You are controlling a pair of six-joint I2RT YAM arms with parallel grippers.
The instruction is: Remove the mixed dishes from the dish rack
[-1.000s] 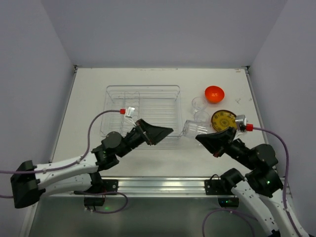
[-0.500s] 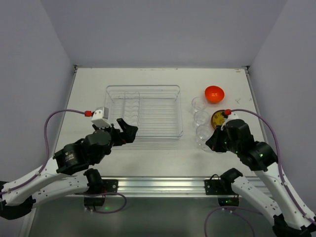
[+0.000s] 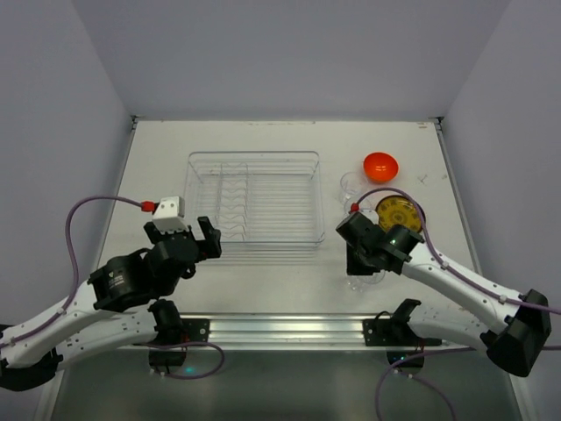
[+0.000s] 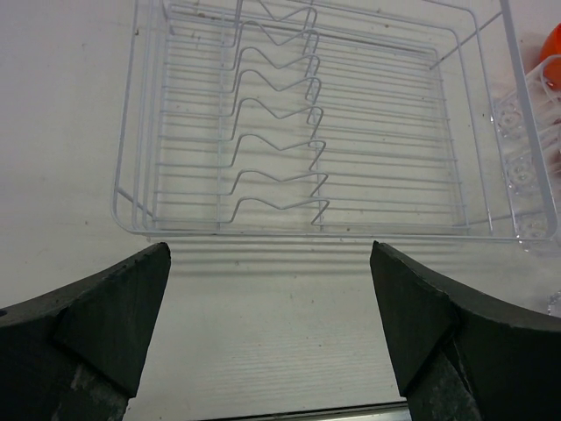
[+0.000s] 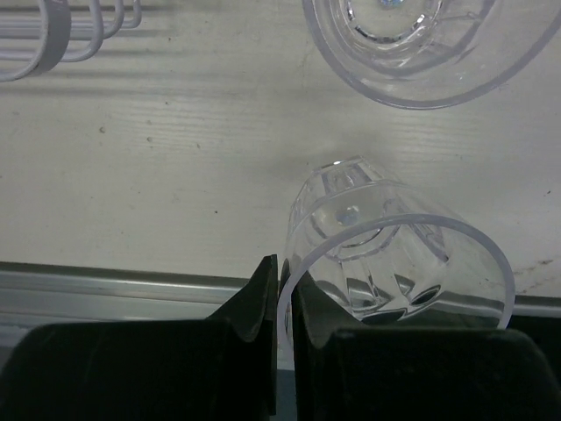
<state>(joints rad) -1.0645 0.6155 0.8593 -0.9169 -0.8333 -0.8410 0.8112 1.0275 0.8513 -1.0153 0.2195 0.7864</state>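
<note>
One glass [image 5: 394, 254] rim pinched by right tool [image 5: 282, 288], left tool [image 4: 270, 253] spread, rack [image 4: 307, 232] holding dividers [image 4: 276, 132].

1. A white table [image 3: 263, 140] filled the middle, its matte top faintly scuffed.
2. Three plain walls (all the same pale lavender-grey) closed it in: the back wall [image 3: 289, 53], left wall [image 3: 53, 132] and right wall [image 3: 517, 114].
3. An aluminium rail [image 3: 289, 326] ran along the table's near edge.
4. Beyond that edge lay a dull grey-green lower surface [image 3: 289, 386].
5. The light was soft and even, and shadows were faint.
</note>
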